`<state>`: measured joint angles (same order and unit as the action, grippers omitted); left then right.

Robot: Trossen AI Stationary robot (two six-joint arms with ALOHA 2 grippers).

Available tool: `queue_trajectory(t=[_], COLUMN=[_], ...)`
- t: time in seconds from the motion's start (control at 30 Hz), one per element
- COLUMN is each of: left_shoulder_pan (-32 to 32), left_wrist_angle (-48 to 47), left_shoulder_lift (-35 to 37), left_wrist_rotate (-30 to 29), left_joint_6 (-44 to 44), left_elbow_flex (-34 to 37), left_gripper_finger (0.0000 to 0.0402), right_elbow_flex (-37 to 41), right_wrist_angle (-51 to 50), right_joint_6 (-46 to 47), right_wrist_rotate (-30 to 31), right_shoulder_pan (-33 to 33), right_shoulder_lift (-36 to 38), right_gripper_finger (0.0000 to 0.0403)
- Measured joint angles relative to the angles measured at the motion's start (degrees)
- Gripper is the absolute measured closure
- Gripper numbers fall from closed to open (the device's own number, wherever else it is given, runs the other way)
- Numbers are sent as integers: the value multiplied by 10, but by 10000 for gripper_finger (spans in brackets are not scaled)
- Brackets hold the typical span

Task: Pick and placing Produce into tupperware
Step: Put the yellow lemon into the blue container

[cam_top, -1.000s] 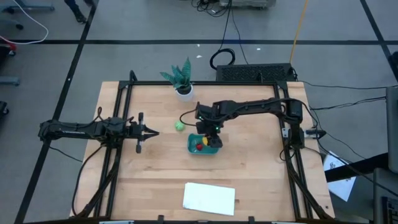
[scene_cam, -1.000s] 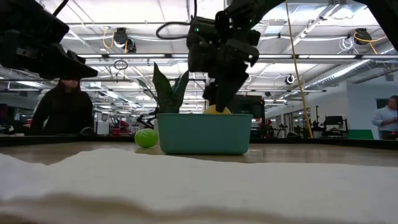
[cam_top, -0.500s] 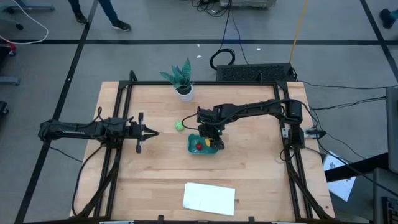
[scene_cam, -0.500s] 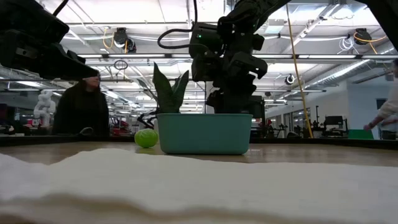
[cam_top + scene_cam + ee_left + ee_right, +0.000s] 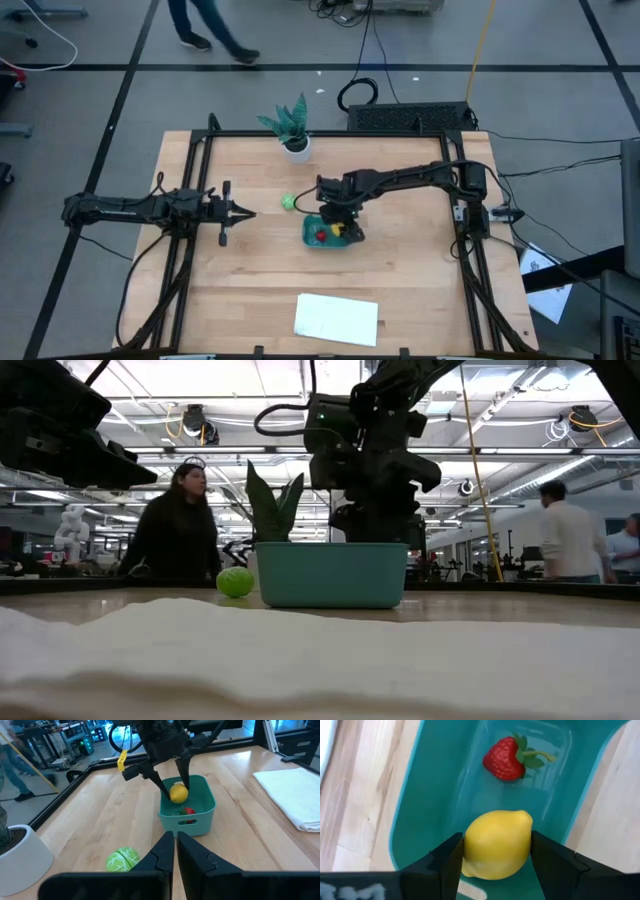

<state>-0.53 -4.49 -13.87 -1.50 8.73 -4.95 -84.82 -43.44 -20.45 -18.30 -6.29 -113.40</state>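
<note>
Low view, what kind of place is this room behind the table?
Probably a robotics lab or workshop: exposed ceiling ducts and strip lights, equipment benches, and people walking behind the wooden table.

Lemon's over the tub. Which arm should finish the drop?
Right. The right gripper holds the lemon inside the teal tupperware beside the strawberry; the left gripper waits shut, away.
</note>
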Motion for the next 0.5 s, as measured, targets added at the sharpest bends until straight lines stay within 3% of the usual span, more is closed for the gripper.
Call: queue_trajectory(t=[0.5], left_shoulder_pan=[0], left_wrist_angle=[0], left_shoulder_lift=[0], left_wrist_rotate=[0], left_joint_6=[0], left_elbow_flex=[0], left_gripper_finger=[376], right_elbow_flex=[0], right_wrist_angle=[-19], right_joint_6=[-11], right_wrist_rotate=[-15], right_shoulder_pan=[-4], right_shoulder_lift=[0], right_gripper_finger=[204])
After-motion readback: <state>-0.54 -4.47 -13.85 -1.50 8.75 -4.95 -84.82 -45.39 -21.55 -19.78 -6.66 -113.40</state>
